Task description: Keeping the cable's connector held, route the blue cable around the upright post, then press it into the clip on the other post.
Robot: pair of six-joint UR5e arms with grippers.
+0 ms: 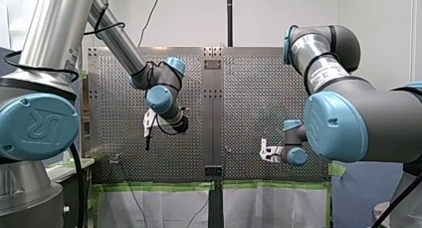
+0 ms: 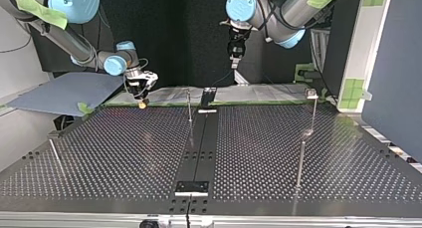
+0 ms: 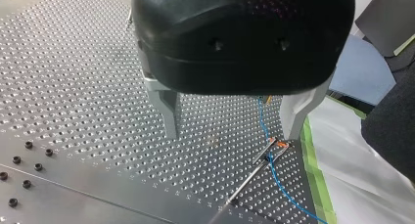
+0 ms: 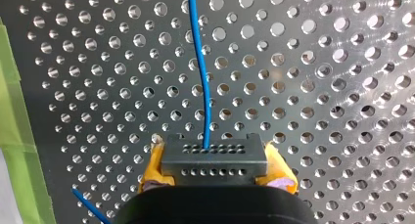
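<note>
My right gripper point(image 4: 215, 171) is shut on a dark grey connector point(image 4: 214, 158), held between its yellow pads point(image 4: 152, 171). The blue cable point(image 4: 200, 72) runs from the connector away over the perforated plate. In the top view this gripper point(image 2: 143, 101) hangs low at the far left edge of the table. My left gripper point(image 3: 230, 133) hovers high above the plate, its metal fingers point(image 3: 166, 111) wide apart and holding nothing. Ahead of it the blue cable point(image 3: 266, 136) passes the head of a thin post point(image 3: 254, 170) that bears an orange piece point(image 3: 281, 144).
Thin upright posts stand on the table: one near the far middle point(image 2: 189, 106), two at the top view's right point(image 2: 313, 113) point(image 2: 300, 163), one at its left point(image 2: 54, 156). A dark rail point(image 2: 201, 138) runs down the middle. Green tape point(image 3: 313, 175) lines the plate's edge.
</note>
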